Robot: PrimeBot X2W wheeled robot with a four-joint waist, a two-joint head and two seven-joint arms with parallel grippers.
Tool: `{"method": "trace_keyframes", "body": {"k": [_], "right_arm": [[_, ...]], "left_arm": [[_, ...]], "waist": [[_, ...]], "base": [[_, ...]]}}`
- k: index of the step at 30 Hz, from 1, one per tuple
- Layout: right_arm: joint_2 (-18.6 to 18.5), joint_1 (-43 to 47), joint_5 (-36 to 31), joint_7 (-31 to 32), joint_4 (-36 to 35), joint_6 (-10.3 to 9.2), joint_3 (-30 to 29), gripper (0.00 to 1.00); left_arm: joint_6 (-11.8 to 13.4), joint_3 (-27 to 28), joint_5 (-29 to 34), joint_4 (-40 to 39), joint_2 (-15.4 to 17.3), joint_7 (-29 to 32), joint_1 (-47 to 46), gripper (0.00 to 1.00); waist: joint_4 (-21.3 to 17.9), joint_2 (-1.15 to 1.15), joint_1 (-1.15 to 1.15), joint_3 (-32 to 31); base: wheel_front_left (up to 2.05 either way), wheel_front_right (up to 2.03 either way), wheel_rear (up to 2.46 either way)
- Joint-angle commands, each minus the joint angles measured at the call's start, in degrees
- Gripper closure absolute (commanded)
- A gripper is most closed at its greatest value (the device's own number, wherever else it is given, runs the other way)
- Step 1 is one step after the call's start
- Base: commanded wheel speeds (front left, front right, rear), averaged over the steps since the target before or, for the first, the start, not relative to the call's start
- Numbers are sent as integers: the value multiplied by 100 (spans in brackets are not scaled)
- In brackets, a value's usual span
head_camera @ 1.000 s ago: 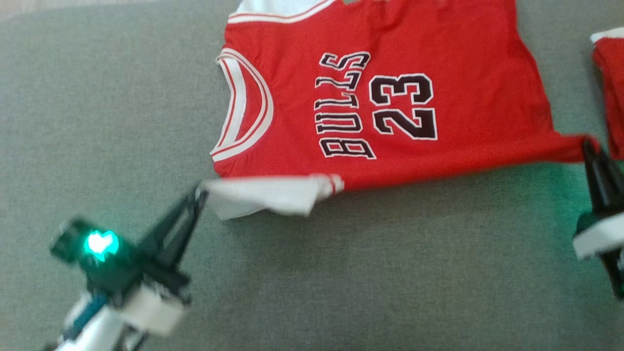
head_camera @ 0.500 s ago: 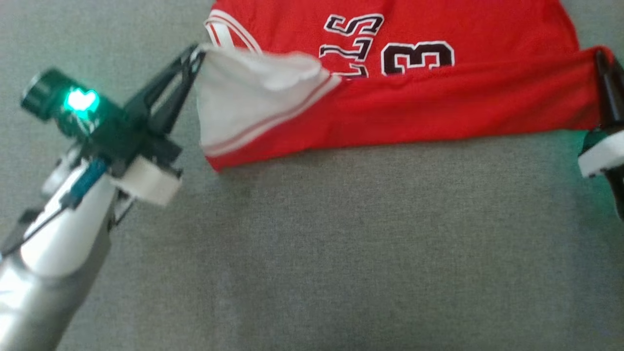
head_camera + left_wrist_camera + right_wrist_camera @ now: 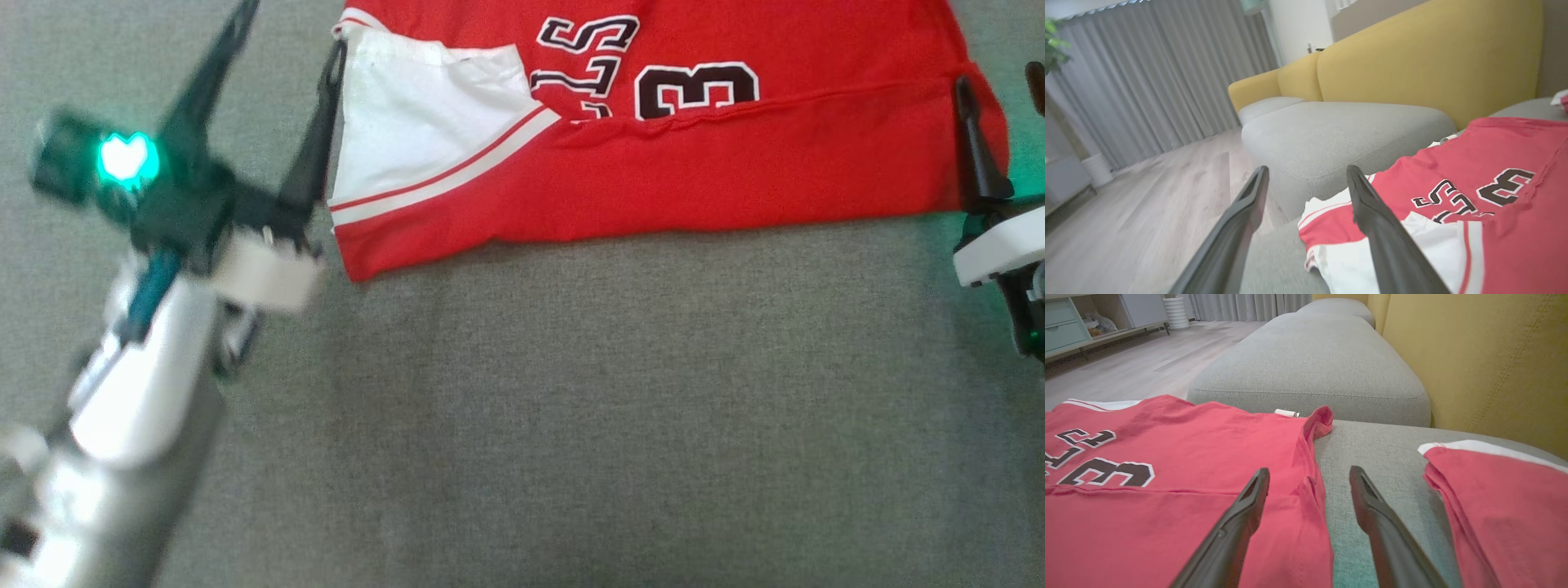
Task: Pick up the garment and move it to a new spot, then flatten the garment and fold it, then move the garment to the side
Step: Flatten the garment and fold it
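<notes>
The garment [image 3: 694, 171] is a red jersey with black lettering, lying on the grey sofa seat [image 3: 571, 408]. Its near edge is folded back over the number, and a white-lined shoulder panel [image 3: 408, 122] faces up at the fold's left end. My left gripper [image 3: 290, 37] stands open at that left corner, one finger along the white panel's edge, nothing between the jaws. My right gripper [image 3: 1000, 77] is open at the fold's right corner, one finger over the red cloth. The left wrist view shows the left gripper [image 3: 1306, 169] open beside the garment [image 3: 1506, 143]. In the right wrist view the right gripper [image 3: 1309, 470] spans the garment's [image 3: 1167, 437] edge.
A second red-and-white cloth [image 3: 1494, 490] lies on the seat to the right of the jersey. A yellow backrest [image 3: 1474, 355] rises behind the seat. Another grey cushion [image 3: 1310, 363] adjoins it, with wooden floor [image 3: 1147, 196] and curtains beyond.
Both grippers carried the jersey's near edge up and over the jersey, then opened and let it go. The fold now lies flat. The head view shifted early on.
</notes>
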Motion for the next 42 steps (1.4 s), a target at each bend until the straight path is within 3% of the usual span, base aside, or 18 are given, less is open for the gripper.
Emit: {"method": "trace_keyframes", "body": {"k": [1,10,17,22,23,25,26,27,32,40,41,42], "right_arm": [[-63,41,38,-103,-113,-5,42,0],[72,308,31,-200,-52,-5,-37,0],[152,391,4,-206,-74,-5,-70,0],[166,429,-15,-206,-63,-5,-80,0],[167,437,-17,-206,-53,-5,-86,0],[169,461,-17,-206,-2,-5,-94,0],[171,474,-5,-206,46,-5,-96,0],[174,487,12,-207,101,-5,-92,0],[193,504,164,-179,399,-5,-53,0],[208,425,536,245,904,-5,188,0],[224,432,620,340,942,-5,219,13],[227,442,693,442,971,-5,259,44]], "left_arm": [[106,341,-140,-255,66,-23,339,0],[215,710,-685,-124,-621,-23,1874,0],[163,594,-812,813,-811,149,1914,0],[-24,411,-831,1284,-845,364,1797,0],[-79,377,-841,1332,-854,367,1777,11],[-199,295,-843,1413,-856,375,1743,70],[-252,253,-848,1438,-863,380,1733,93],[-299,220,-860,1452,-873,382,1727,100],[-413,136,-868,1376,-828,320,1702,100],[-345,161,-741,945,-548,214,1628,100],[-333,161,-732,896,-521,220,1629,100],[-322,162,-728,848,-495,233,1634,100]], "waist": [[-5,0,0,-76],[-37,0,0,-290],[-92,0,0,-338],[-127,0,0,-358],[-128,0,0,-368],[-124,0,0,-395],[-116,0,0,-414],[-107,0,0,-435],[-46,0,0,-518],[86,0,0,-538],[95,0,0,-542],[101,0,0,-549]], "base": [[0,0,0],[0,0,0],[0,0,0],[0,0,0],[0,0,0],[0,0,0],[0,0,0],[0,0,0],[0,0,0],[0,0,0],[0,0,0],[0,0,0]]}}
